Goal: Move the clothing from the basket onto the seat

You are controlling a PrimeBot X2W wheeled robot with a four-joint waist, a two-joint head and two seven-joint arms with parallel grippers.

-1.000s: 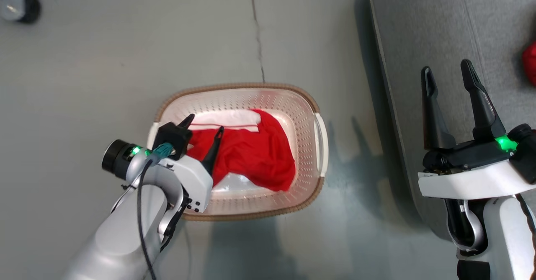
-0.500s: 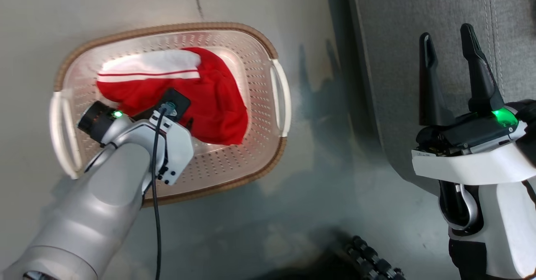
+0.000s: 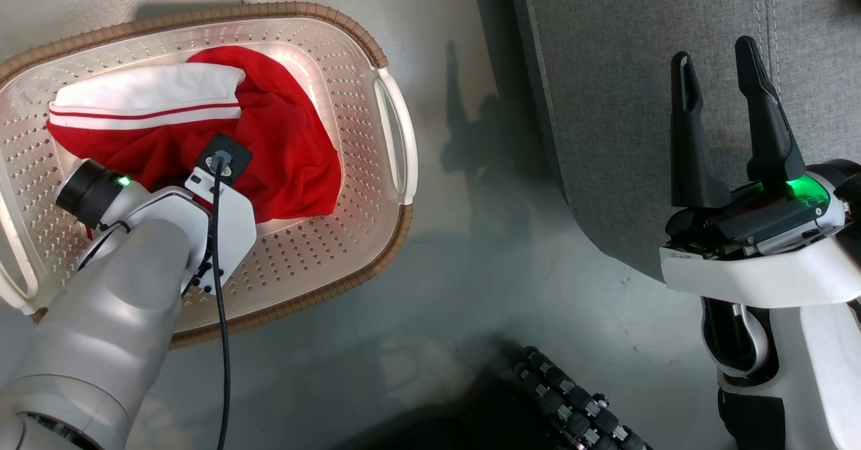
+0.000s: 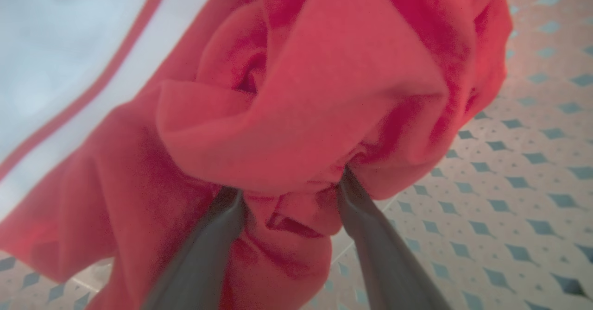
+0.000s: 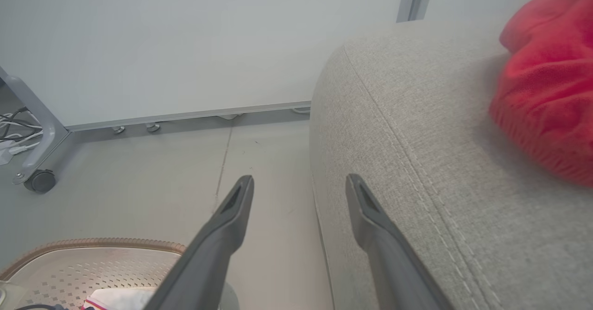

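Now your left claw point(image 4: 287, 185) down in basket point(image 3: 350, 29), fingers apart, tips dug into red clothing point(image 3: 289, 147). Your right claw point(image 3: 716, 66) spread, empty, over seat point(image 3: 605, 100) edge. Another red garment point(image 5: 546, 83) lies on seat.

Inspection for markings: I find no text, brand, number or sign that can be read in any view. One item noted: a small pale sticker point(image 3: 677, 255) on the body of my right gripper point(image 3: 713, 50), at its lower left corner in the head view, carries dark print too small to make out.
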